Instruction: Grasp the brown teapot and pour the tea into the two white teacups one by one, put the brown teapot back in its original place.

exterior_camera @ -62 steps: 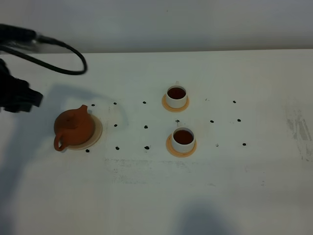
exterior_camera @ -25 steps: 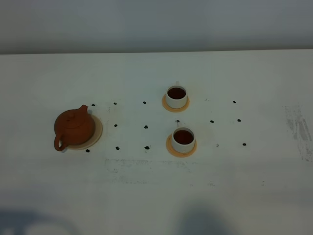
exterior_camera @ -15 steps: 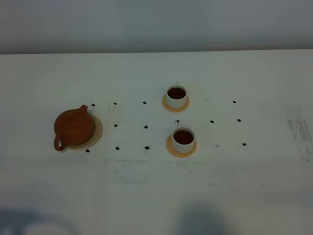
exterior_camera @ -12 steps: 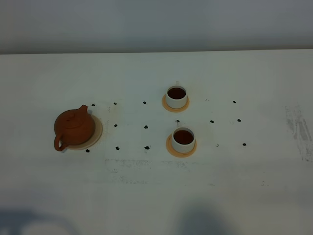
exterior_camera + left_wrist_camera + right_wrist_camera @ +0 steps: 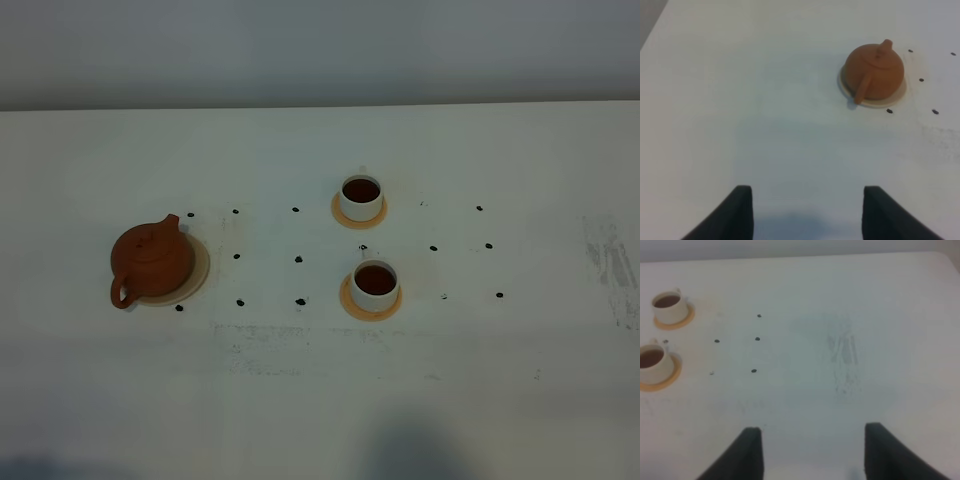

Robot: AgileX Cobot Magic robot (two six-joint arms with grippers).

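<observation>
Teapot and two filled cups, both pincers standing idle.
Brown teapot [image 5: 874, 71] is sitting on the beige coaster [image 5: 896, 95], well ahead of the left gripper [image 5: 806, 212], which is gaping, released; white teacups [image 5: 670, 307] [image 5: 652, 364] holding tea [image 5: 666, 301] are resting on orange coasters [image 5: 685, 318], far from the right gripper [image 5: 810, 455], likewise spread and holding nothing.

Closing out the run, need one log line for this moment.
teapot: on beige coaster | teacups: filled | left pincer: open, empty, clear
</observation>
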